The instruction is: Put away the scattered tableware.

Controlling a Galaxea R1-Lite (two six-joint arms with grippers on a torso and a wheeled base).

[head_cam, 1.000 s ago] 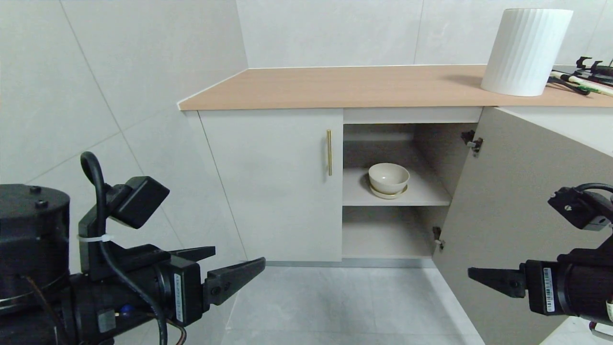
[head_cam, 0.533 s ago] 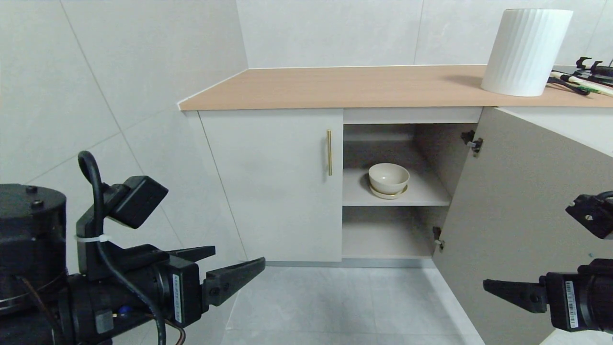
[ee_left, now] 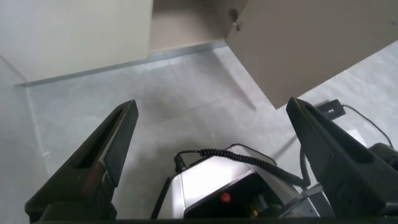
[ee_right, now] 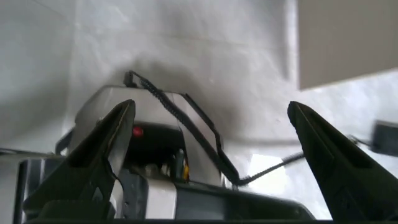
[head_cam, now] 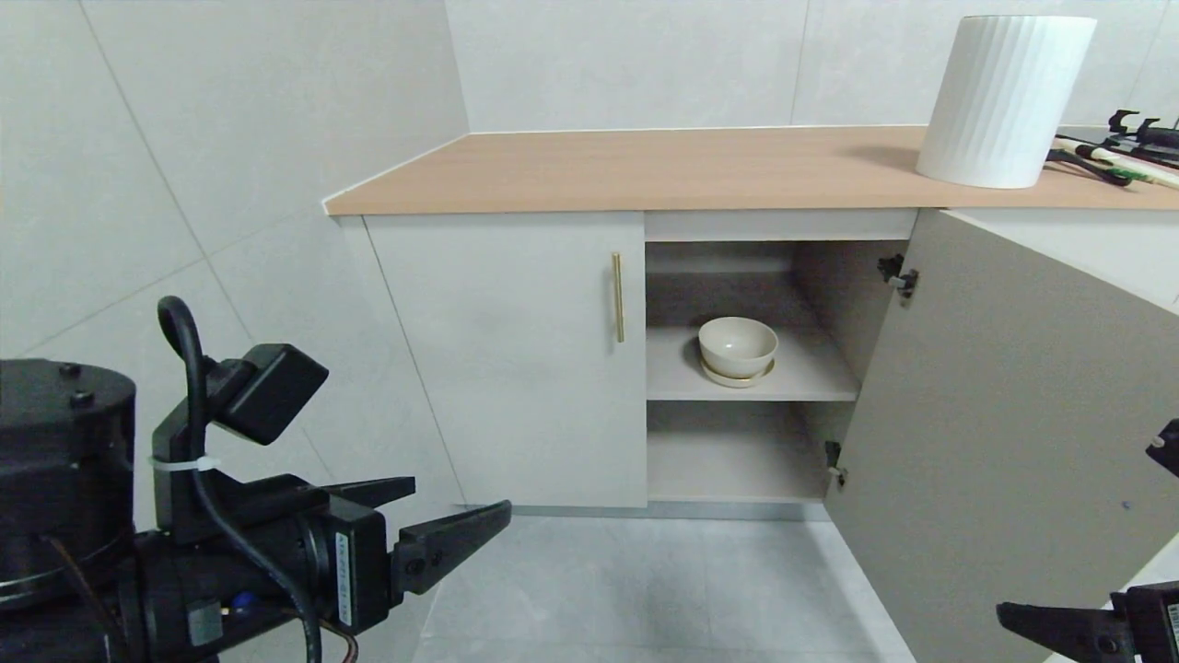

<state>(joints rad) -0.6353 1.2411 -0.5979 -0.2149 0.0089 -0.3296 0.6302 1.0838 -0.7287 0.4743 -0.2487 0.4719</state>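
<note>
Though cut off in head view, right gripper (ee_right: 211, 106): spread wide, empty.
Left gripper (head_cam: 461, 493): spread wide, empty.
Cabinet (head_cam: 507, 359), ahead of both: bowl (head_cam: 738, 343) on plate (head_cam: 737, 381).

No legible text, number, brand or sign found in any view. Noted one narrow white sticker (head_cam: 343, 575) on the side of the left gripper (head_cam: 458, 493) housing, behind the fingers in the head view. Printed with barcode-like bars and a line of tiny characters running along its length, all too small to read.
</note>
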